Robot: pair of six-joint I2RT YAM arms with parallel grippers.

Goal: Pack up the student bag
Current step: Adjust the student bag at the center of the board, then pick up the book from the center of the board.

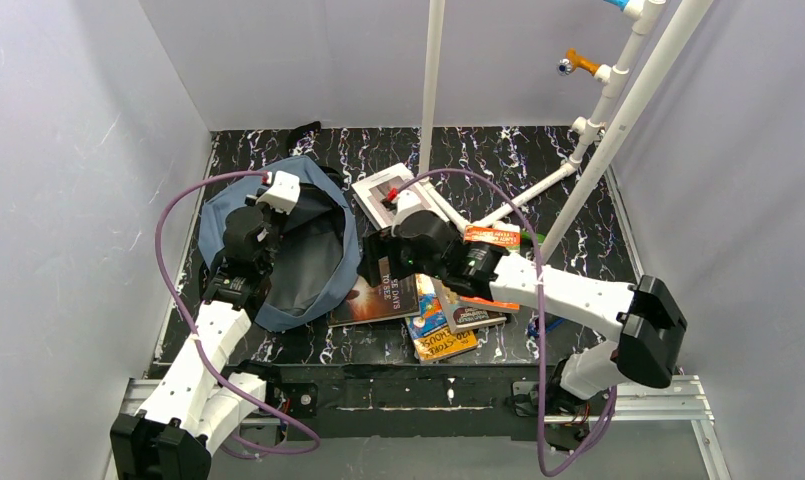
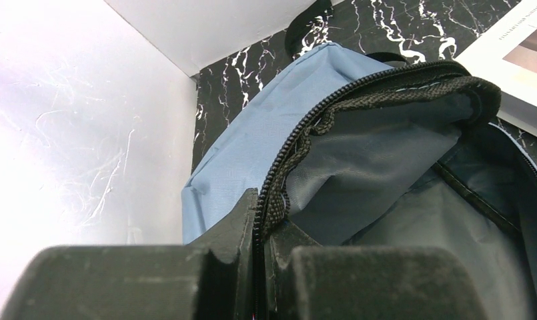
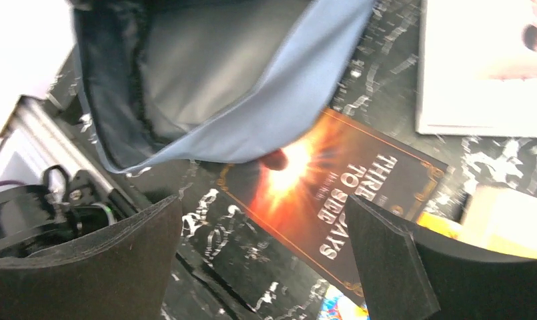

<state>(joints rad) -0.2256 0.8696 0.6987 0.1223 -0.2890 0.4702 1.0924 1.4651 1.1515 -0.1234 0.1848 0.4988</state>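
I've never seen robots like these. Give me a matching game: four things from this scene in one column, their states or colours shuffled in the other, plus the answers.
Column one
1. left gripper
2. right gripper
3. student bag
4. book under the right gripper

Column two
A. dark cover with an orange glow
B. clamped on the bag
C. open wide, holding nothing
D. slate-blue, lying unzipped

Pairs: 1-B, 2-C, 3-D, 4-A

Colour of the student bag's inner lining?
Dark grey lining inside the slate-blue student bag; left wrist view shows it best.
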